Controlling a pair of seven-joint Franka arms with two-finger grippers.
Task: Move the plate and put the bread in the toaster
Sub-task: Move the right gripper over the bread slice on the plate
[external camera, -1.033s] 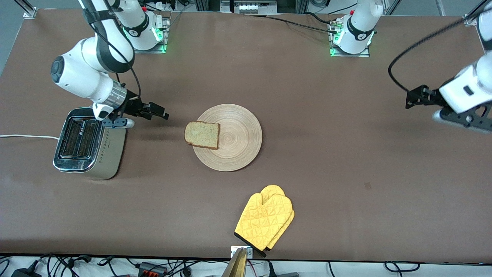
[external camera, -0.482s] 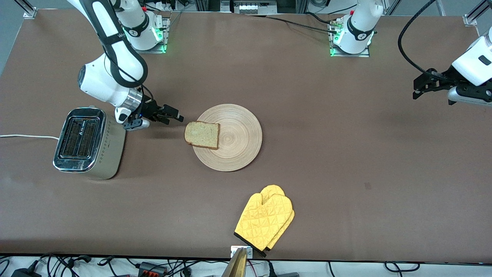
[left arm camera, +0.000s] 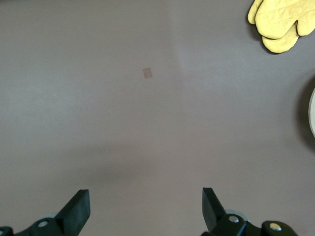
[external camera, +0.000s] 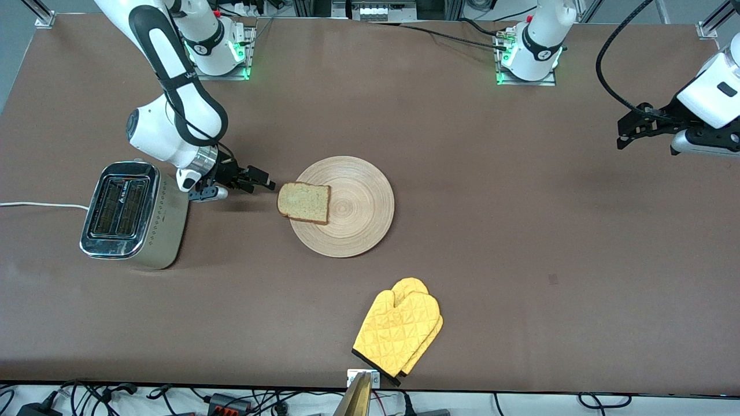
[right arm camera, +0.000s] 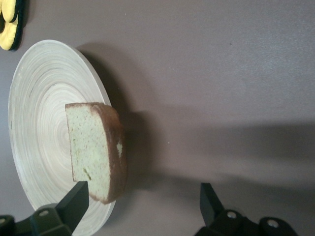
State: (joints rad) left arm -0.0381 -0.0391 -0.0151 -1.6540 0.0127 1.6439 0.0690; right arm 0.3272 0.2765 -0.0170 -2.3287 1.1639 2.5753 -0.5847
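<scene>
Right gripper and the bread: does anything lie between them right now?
Nothing. In the front view only bare brown table separates the open right gripper from the bread, which overhangs the plate rim. The right wrist view shows the same.

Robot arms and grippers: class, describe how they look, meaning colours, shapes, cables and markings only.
Both arms are glossy white with rounded segments and black bands at the joints; their bases glow green. The right gripper has black fingers below a silver wrist ring, and a thin black cable runs along that arm. The left gripper is black as well, with a thick black cable looping above it. In the wrist views the fingers are black and wedge-shaped.
</scene>
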